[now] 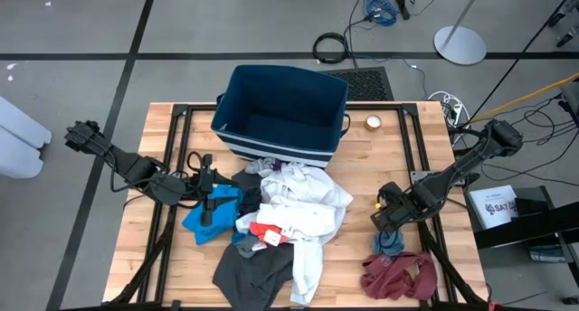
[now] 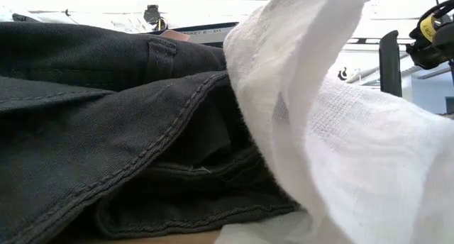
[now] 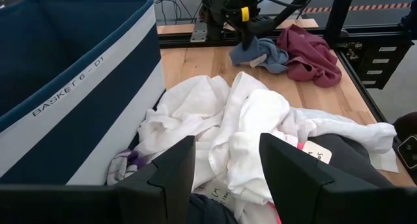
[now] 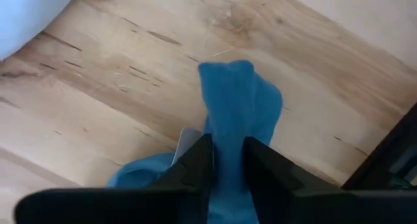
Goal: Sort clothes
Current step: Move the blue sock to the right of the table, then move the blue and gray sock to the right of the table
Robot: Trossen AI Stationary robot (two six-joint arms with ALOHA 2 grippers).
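A heap of clothes lies mid-table: a white top (image 1: 303,202), a bright blue one (image 1: 194,222), a dark grey one (image 1: 253,273) and a red piece (image 1: 267,231). My left gripper (image 3: 228,175) hangs open over the heap's left part, beside the bin, touching nothing. Near the right edge my right gripper (image 4: 228,165) points down, shut on a grey-blue sock (image 4: 238,100). A maroon top (image 1: 398,275) lies on the wood just nearer than the sock. In the low view the dark grey cloth (image 2: 106,130) and white cloth (image 2: 340,130) block nearly everything. My right gripper has the sock's near part (image 4: 228,136) between its two fingers, coming from above and pointing down. The cloth fills the narrow gap between the fingers. The sock's far end (image 4: 241,81) lies flat on the wooden table top.
A dark blue bin (image 1: 280,112) with a white band stands at the table's far middle, its front wall against the heap. A small round roll (image 1: 373,123) lies to its right. Black frame rails (image 1: 425,157) run along the table's sides. Bare wood shows between heap and sock.
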